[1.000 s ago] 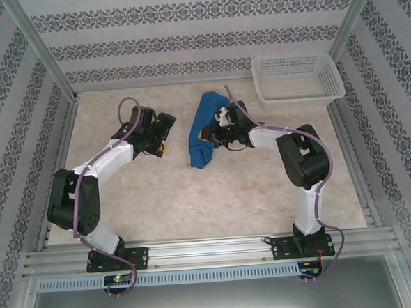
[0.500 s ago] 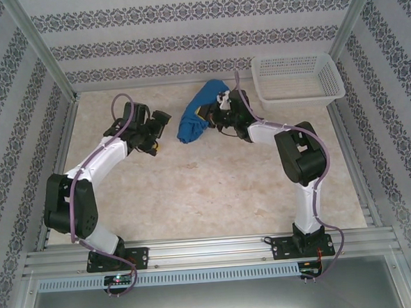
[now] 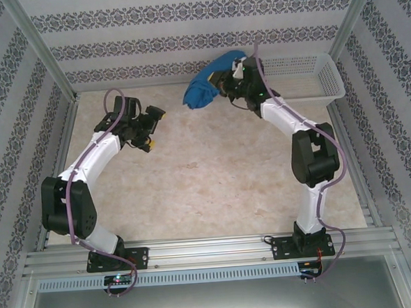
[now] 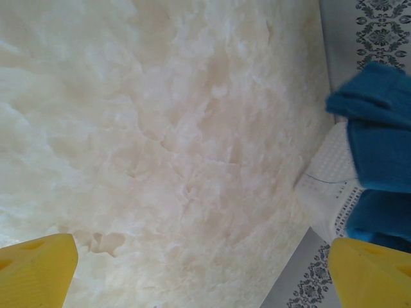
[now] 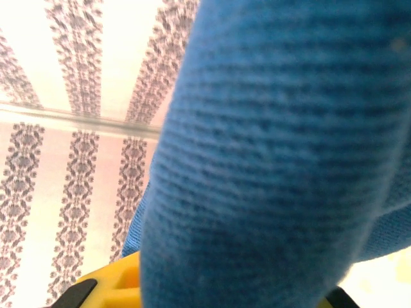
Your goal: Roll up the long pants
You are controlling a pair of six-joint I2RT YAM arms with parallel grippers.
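Observation:
The long pants (image 3: 208, 82) are a rolled royal-blue bundle held up in the air at the back of the table, just left of the white mesh basket (image 3: 305, 74). My right gripper (image 3: 227, 81) is shut on the bundle. Blue knit cloth (image 5: 282, 167) covers most of the right wrist view, and a yellow finger (image 5: 106, 285) peeks out below it. My left gripper (image 3: 150, 129) hovers open over bare table at the left, its yellow fingertips (image 4: 35, 269) wide apart. The pants (image 4: 379, 147) and basket (image 4: 331, 186) appear at the right edge of the left wrist view.
Patterned walls enclose the table on three sides, with metal corner posts (image 3: 38, 49). The marbled tabletop (image 3: 214, 181) stretches between both arms. An aluminium rail (image 3: 211, 251) runs along the near edge.
My right gripper has lifted the rolled pants off the table and carried them back and to the right, toward the basket. The left arm has drawn back to the left.

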